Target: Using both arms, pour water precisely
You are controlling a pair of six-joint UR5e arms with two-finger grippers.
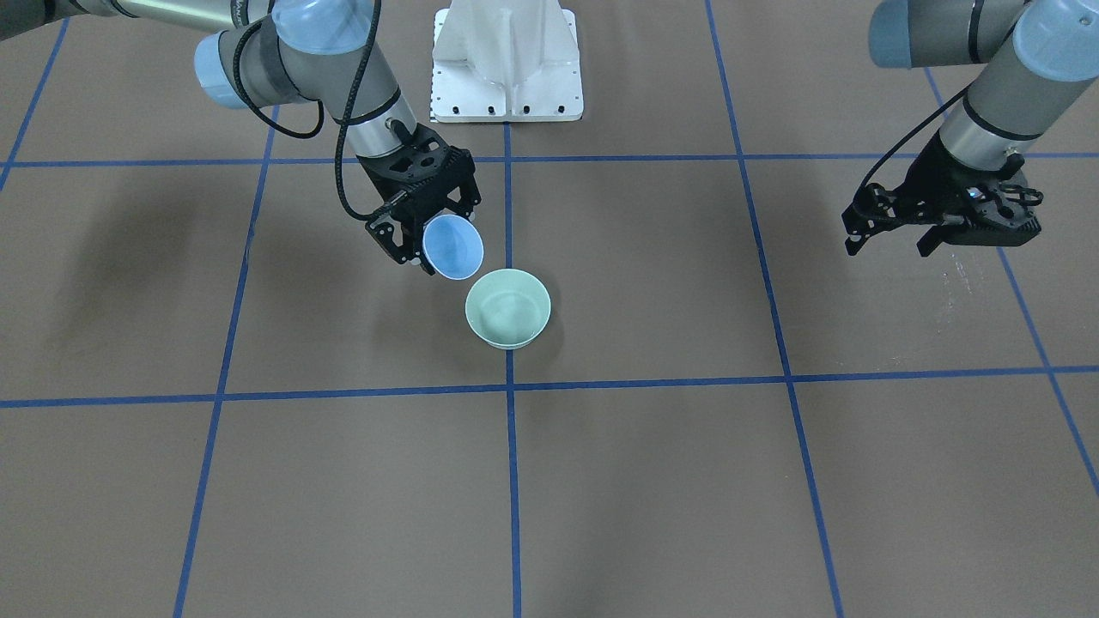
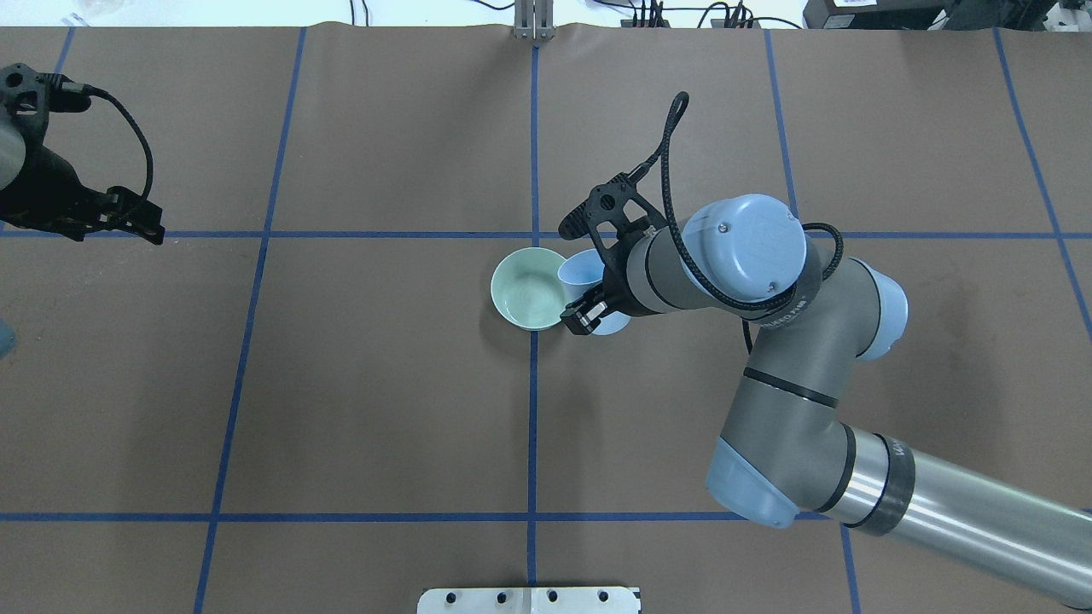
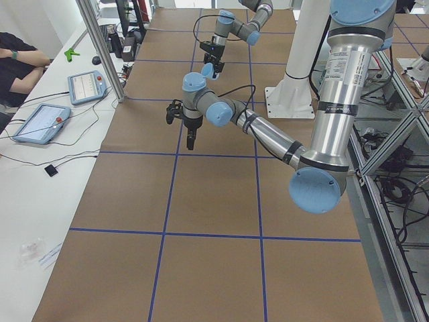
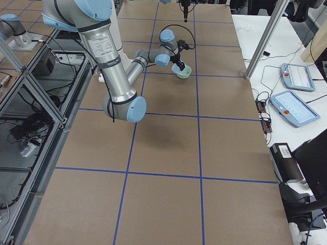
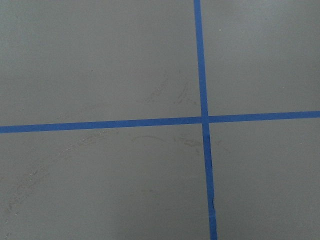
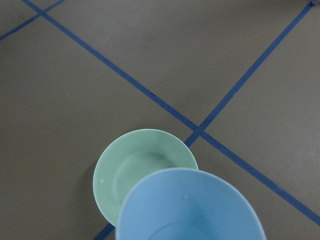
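My right arm [image 2: 768, 341] reaches to the table's middle, and its gripper [image 1: 434, 230] is shut on a light blue cup [image 1: 452, 247]. The cup is tipped, its mouth leaning over the near rim of a pale green bowl [image 1: 507, 309] that stands on the table. In the right wrist view the blue cup [image 6: 190, 207] overlaps the bowl [image 6: 137, 167]. I cannot make out any water in the cup or the bowl. My left arm [image 1: 996, 94] hangs far off to the side, its gripper [image 1: 889, 245] open and empty above bare table.
The white pedestal [image 1: 506, 69] stands at the robot's edge, behind the bowl. Blue tape lines [image 5: 202, 120] divide the brown table into squares. A side bench holds tablets [image 3: 40, 122], with a person's arm [image 3: 20, 57] near them.
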